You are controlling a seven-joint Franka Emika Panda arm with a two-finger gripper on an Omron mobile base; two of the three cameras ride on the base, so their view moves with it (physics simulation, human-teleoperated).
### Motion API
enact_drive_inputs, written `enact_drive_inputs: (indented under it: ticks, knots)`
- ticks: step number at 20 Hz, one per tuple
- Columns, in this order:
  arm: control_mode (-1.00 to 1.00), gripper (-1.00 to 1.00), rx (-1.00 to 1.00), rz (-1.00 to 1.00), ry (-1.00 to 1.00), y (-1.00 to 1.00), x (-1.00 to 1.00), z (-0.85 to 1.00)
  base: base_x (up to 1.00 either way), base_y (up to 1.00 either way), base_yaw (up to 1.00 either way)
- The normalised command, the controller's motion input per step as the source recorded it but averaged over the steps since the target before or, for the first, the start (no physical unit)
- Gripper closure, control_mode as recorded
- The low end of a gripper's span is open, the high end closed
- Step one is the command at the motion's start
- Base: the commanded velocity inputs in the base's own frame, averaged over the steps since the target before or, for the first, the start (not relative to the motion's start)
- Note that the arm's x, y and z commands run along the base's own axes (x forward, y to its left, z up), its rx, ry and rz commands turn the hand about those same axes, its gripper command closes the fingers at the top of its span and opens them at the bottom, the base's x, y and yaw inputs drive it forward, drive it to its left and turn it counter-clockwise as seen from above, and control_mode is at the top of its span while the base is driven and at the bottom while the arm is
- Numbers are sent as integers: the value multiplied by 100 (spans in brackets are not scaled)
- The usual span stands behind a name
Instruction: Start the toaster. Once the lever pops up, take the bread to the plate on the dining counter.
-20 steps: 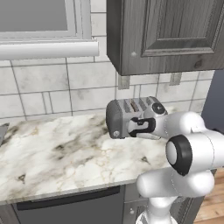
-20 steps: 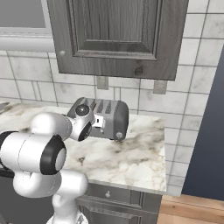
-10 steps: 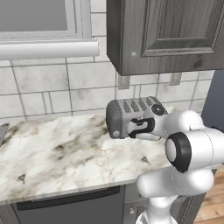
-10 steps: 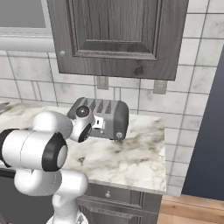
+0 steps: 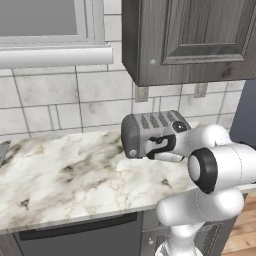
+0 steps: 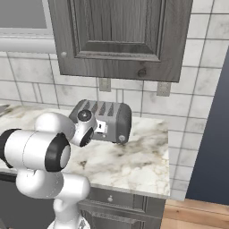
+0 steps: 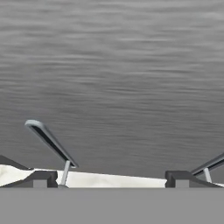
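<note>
The toaster (image 5: 150,131) sits near the back edge of the surface (image 5: 65,175), long side along the wall, and my claw (image 7: 111,177), released and spread wide, faces its grey front close up, a lever (image 7: 50,142) just ahead.

White grey-veined marble tabletop (image 5: 75,175) over dark cabinets, grey metal toaster (image 5: 142,131) standing on it near the tiled wall
</note>
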Motion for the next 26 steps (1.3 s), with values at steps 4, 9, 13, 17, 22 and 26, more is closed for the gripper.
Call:
enact_drive_inputs:
  ticks: [4, 9, 13, 17, 22, 26]
  knots:
    - [-100, -100, 0, 0, 1, 0, -3, -14, 0, 0, 0]
    - [-100, -100, 0, 0, 0, 0, 0, -13, 0, 0, 0]
    - [-100, -100, 0, 0, 0, 0, -2, -18, 0, 0, 0]
    - [-100, -100, 0, 0, 0, 0, -21, 0, 0, 0, 0]
    - [-100, -100, 0, 0, 0, -3, -26, 9, 0, 0, 0]
    - [-100, -100, 0, 0, -1, 0, -8, 21, 0, 0, 0]
